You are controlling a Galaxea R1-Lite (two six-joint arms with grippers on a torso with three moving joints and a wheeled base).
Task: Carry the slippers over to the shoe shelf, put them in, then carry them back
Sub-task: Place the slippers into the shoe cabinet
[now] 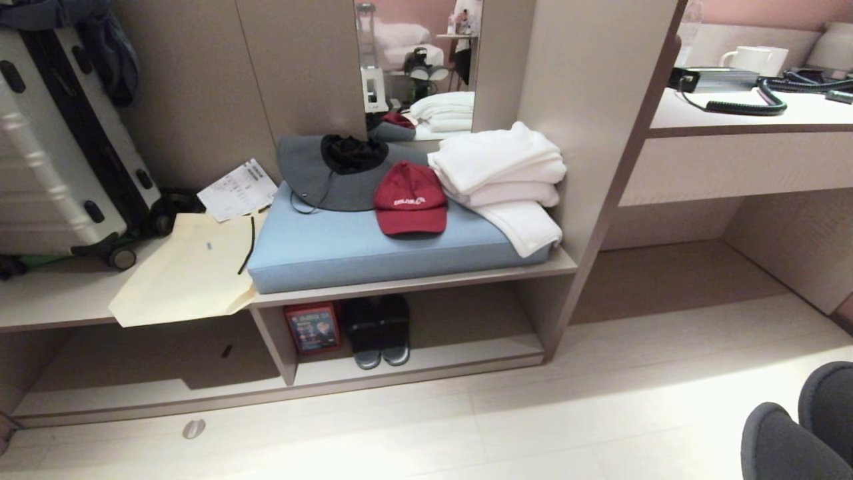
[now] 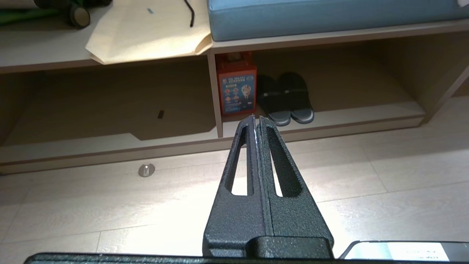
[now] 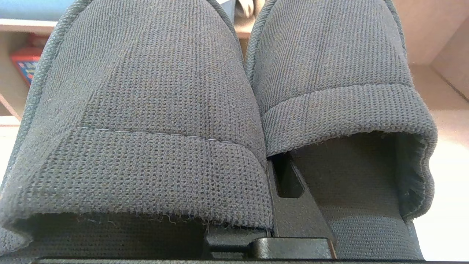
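Note:
The grey-blue slippers (image 3: 157, 110) fill the right wrist view side by side, toes pointing away. My right gripper (image 3: 269, 172) is shut on their two inner walls, with one black finger (image 3: 296, 216) showing inside the right slipper. In the head view the slippers (image 1: 796, 427) hang at the lower right, over the floor. The shoe shelf (image 1: 466, 353) is the low beige cubby under the bench, ahead and to the left, with a vertical divider (image 1: 276, 340). My left gripper (image 2: 255, 119) is shut and empty above the floor, pointing at the shelf (image 2: 366, 113).
A darker pair of slides (image 1: 380, 330) and a red box (image 1: 312, 327) stand in the cubby's right part. On the bench lie a blue cushion (image 1: 346, 243), red cap (image 1: 410, 198), towels (image 1: 506, 180), a paper bag (image 1: 190, 267) and a suitcase (image 1: 60, 147). A desk (image 1: 746, 117) stands right.

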